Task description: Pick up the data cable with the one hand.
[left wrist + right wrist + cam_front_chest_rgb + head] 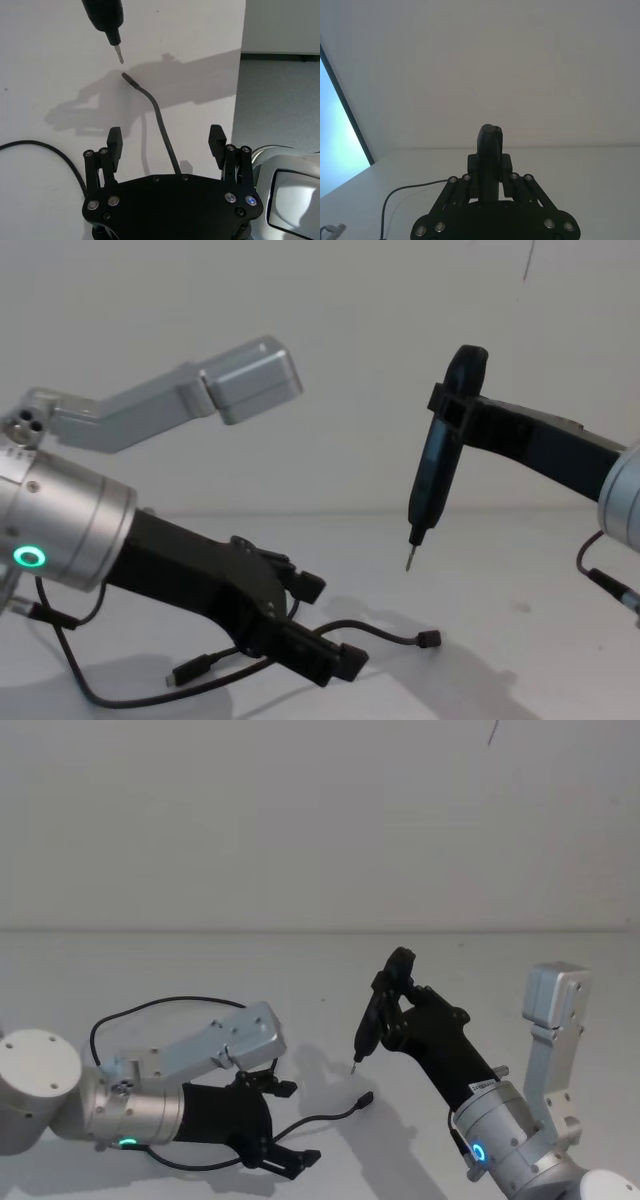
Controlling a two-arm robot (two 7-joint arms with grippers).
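Left end effector, released, is straddling the data cable lower left on our white tabletop; right end effector is clenching a pen-like tool before a white wall.

Data cable, tool black; table white; ring light green.

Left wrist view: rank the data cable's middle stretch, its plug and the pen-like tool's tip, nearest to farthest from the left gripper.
1. The data cable, middle stretch: runs between the open fingers of the left gripper.
2. The plug: at the cable's end, out ahead of the fingertips.
3. The pen-like tool, tip: just beyond the plug.
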